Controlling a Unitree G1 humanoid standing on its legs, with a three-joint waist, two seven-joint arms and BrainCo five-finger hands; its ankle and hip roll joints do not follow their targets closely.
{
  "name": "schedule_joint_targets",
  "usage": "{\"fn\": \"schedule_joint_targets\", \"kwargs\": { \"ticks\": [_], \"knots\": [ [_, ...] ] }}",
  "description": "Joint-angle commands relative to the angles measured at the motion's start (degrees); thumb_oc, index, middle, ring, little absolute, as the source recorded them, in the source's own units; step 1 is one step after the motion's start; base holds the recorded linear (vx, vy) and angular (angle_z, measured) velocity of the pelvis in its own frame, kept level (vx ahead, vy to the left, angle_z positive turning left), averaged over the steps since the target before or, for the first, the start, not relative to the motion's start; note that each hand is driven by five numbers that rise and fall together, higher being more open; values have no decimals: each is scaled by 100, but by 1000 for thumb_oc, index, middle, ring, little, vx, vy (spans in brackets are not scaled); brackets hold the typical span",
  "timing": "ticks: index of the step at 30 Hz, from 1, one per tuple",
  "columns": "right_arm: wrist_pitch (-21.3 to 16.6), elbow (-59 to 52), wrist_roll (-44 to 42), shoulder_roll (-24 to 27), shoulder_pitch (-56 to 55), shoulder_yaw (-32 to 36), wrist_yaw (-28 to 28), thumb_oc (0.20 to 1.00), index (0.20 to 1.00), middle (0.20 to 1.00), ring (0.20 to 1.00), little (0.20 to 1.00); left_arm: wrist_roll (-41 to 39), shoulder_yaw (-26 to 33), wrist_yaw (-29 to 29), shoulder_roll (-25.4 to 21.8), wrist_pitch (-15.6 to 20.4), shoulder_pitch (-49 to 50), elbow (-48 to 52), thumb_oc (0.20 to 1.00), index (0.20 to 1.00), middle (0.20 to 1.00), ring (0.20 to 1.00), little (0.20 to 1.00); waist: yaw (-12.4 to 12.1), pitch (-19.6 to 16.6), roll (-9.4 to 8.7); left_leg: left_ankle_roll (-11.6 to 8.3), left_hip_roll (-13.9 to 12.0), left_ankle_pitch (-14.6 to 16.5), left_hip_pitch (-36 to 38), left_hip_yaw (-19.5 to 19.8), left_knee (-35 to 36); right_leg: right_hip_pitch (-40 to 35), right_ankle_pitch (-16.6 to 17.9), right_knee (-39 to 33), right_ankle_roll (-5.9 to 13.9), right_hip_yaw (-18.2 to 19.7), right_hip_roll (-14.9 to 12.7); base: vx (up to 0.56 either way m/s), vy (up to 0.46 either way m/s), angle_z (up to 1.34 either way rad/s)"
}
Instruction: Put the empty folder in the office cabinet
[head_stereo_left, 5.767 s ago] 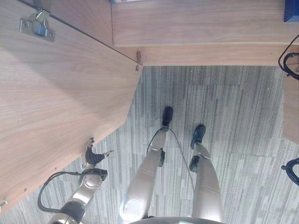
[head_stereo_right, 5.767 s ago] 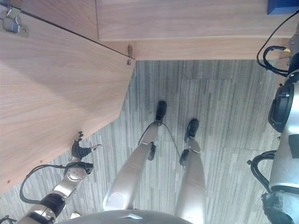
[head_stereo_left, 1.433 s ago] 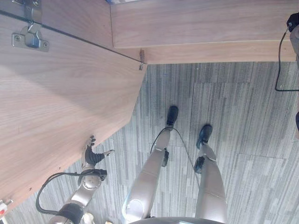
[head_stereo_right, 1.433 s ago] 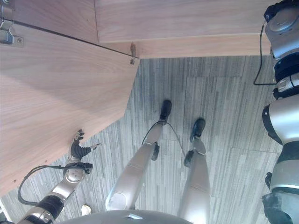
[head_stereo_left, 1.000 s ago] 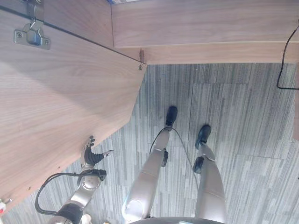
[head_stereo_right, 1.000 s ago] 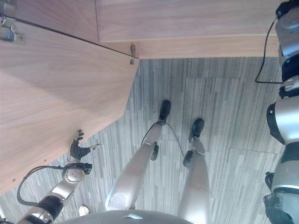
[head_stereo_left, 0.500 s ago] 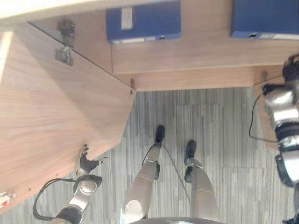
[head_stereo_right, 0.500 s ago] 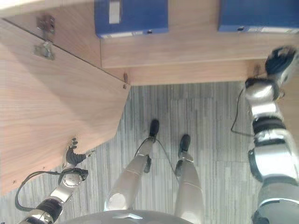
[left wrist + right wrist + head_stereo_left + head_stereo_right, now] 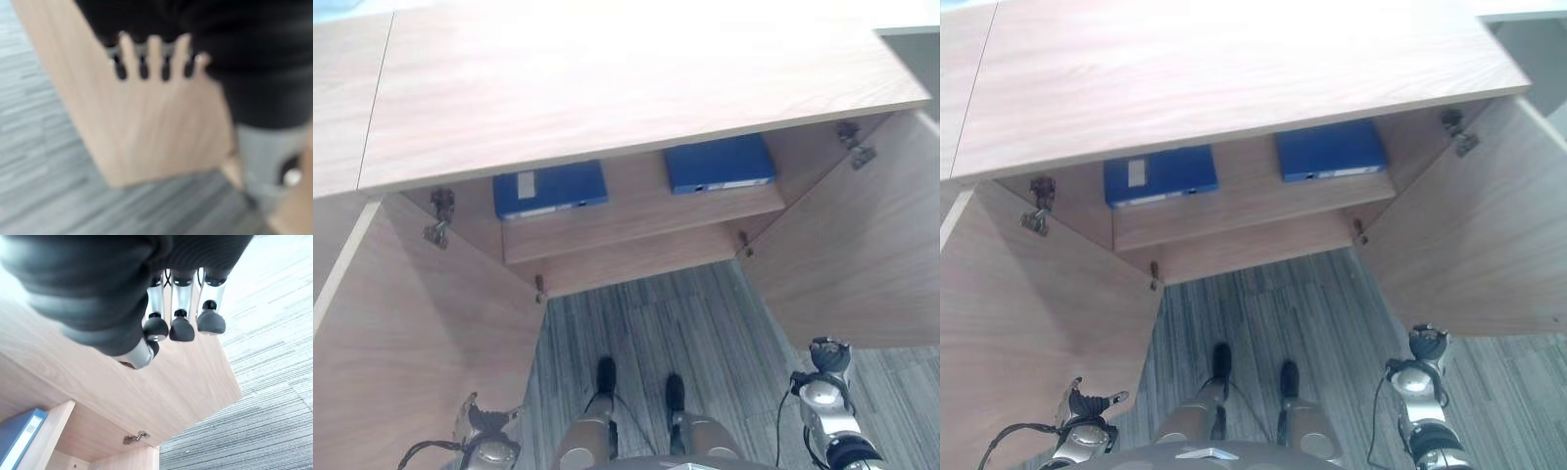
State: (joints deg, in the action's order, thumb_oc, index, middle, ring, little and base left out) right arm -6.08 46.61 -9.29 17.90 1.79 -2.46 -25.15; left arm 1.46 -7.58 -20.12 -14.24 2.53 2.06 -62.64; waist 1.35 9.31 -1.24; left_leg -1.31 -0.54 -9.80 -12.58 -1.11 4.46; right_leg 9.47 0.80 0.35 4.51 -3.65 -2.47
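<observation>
Two blue folders lie on the shelf inside the wooden office cabinet (image 9: 607, 88): one at the left (image 9: 551, 188) and one at the right (image 9: 718, 163). I cannot tell which one is empty. Both cabinet doors stand open. My left hand (image 9: 1087, 406) is low at the free edge of the left door (image 9: 401, 323); its fingers (image 9: 151, 51) lie straight against the panel. My right hand (image 9: 829, 352) is beside the right door (image 9: 852, 245), with its fingers (image 9: 182, 328) relaxed near the wood and holding nothing. A folder's corner (image 9: 17, 440) shows in the right wrist view.
Grey striped carpet (image 9: 685, 313) covers the floor between the two open doors in front of the cabinet. Metal hinges sit at the upper inner corners, left (image 9: 437, 217) and right (image 9: 854, 145). A lower board (image 9: 636, 259) runs under the shelf.
The whole picture has swung up, so the cabinet top and both folders show now. My right hand has moved from the cabinet's right edge to beside the open right door.
</observation>
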Motion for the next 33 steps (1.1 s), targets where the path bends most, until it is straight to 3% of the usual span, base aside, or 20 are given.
{"fn": "schedule_joint_targets", "kwargs": {
  "ticks": [1, 7, 8, 9, 10, 16, 17, 19, 23, 27, 33],
  "knots": [
    [146, 301, 282, -235, -157, -187, 754, 200, 200, 200, 200, 200, -2032, 1200, 1208, 313, -326, -139, -1417, 1000, 1000, 1000, 1000, 1000, 73, -368, 7, -97, -105, 927, 826, -141, 54, -206, 96, -203, 274, -155, -166, 73, 28, -5],
    [451, 645, 280, -653, -431, -386, 1272, 200, 200, 200, 200, 200, -2788, 1861, 1660, 490, -566, -142, -1880, 1000, 1000, 1000, 1000, 1000, 223, -724, -14, -68, -90, 1098, 1224, -302, 54, -502, 28, -119, 229, 25, -140, 92, 30, -20],
    [496, 725, 207, -706, -447, -416, 1348, 231, 231, 231, 231, 231, -2856, 1896, 1685, 504, -601, -135, -1900, 1000, 1000, 1000, 1000, 1000, 232, -778, -17, -62, -88, 1119, 1277, -315, 54, -542, 20, -109, 226, 46, -137, 49, 14, -20],
    [530, 782, 173, -730, -441, -448, 1413, 564, 564, 564, 564, 564, -2874, 1899, 1717, 517, -614, -126, -1896, 1000, 1000, 1000, 1000, 1000, 236, -813, -20, -53, -82, 1140, 1334, -327, 54, -579, 13, -98, 220, 66, -132, 67, 14, -23],
    [573, 875, 106, -745, -411, -487, 1460, 1000, 1000, 1000, 1000, 1000, -2874, 1882, 1745, 497, -631, -130, -1891, 1000, 1000, 1000, 1000, 1000, 233, -850, -29, -48, -75, 1167, 1385, -341, 54, -627, 6, -98, 220, 75, -131, 49, 16, -23],
    [627, 864, -192, -623, -290, -420, 1616, 1000, 1000, 1000, 1000, 1000, -2773, 1756, 1811, 440, -647, -154, -1854, 1000, 1000, 1000, 1000, 1000, 237, -937, -34, -24, -36, 1207, 1502, -376, 54, -719, 11, -87, 232, 115, -151, 16, 29, -9],
    [591, 469, -102, -40, -202, 429, 1015, 1000, 1000, 1000, 1000, 1000, -2535, 1726, 1770, 392, -664, -167, -1862, 1000, 1000, 1000, 1000, 1000, 331, -896, 31, 43, 20, 1245, 1529, -468, 54, -628, 23, 172, 321, 102, -239, -13, 69, -3],
    [599, 429, 26, 188, -133, 703, 754, 1000, 1000, 1000, 1000, 1000, -2444, 1721, 1756, 351, -658, -172, -1861, 1000, 1000, 1000, 1000, 1000, 330, -840, 56, 65, 28, 1256, 1538, -506, 54, -570, 20, 290, 351, 60, -281, -41, 59, -6],
    [658, 873, 39, 1063, 405, 1590, -163, 1000, 1000, 1000, 1000, 1000, -2291, 1665, 1693, 249, -612, -160, -1906, 1000, 1000, 1000, 1000, 1000, 173, -684, 97, 89, 22, 1344, 1630, -825, 54, -463, 138, 481, 489, -502, -666, -43, 2, -45],
    [776, 1144, 40, 1866, 854, 1907, -517, 1000, 1000, 1000, 1000, 1000, -2262, 1661, 1675, 80, -568, -64, -1924, 1000, 1000, 1000, 1000, 1000, -38, -655, 25, 7, -89, 1331, 1699, -1069, 54, -611, 153, 390, 488, -1236, -967, -15, -91, -86],
    [814, 1345, -246, 2552, 829, 2260, -514, 1000, 1000, 1000, 1000, 1000, -2227, 1707, 1660, -106, -564, 34, -1970, 1000, 1000, 1000, 1000, 1000, -59, -780, -148, -183, -328, 1263, 1804, -1045, 54, -904, -35, 101, 395, -1101, -661, 48, -175, -4]
  ]
}}
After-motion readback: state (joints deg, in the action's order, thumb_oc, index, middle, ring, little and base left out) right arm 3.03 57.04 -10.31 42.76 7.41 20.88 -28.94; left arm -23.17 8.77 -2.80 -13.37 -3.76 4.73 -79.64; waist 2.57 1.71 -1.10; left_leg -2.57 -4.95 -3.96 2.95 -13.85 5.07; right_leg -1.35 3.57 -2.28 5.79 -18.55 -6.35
